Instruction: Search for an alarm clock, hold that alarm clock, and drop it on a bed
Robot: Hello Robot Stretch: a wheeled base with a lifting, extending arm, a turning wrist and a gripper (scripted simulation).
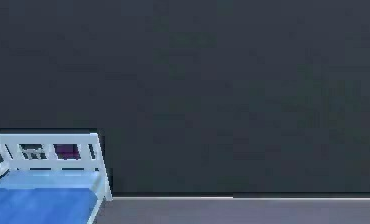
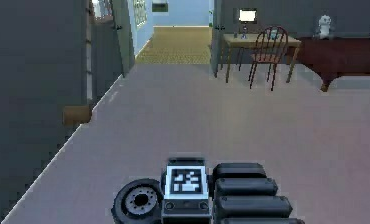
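Note:
A bed [image 1: 45, 192] with a white slatted end frame and a blue mattress sits at the forward view's bottom left, against a dark wall [image 1: 213, 90]. At the arm side view's bottom edge the retracted arm [image 2: 248, 195] ends in a white marked square [image 2: 188, 182]. The gripper's dark rounded body [image 2: 139, 202] lies left of that square. Its far end cannot be made out, so I cannot tell whether it holds anything. A small pale thing [image 2: 246, 15] stands on a far desk [image 2: 233, 42], too small to name.
A wooden chair [image 2: 269, 55] stands at the desk. A dark wood table [image 2: 345, 58] at the right carries a small white figure [image 2: 323, 25]. A doorway [image 2: 173, 35] leads onto yellowish floor. A small brown box [image 2: 77, 116] sits by the left wall. Grey floor lies open between.

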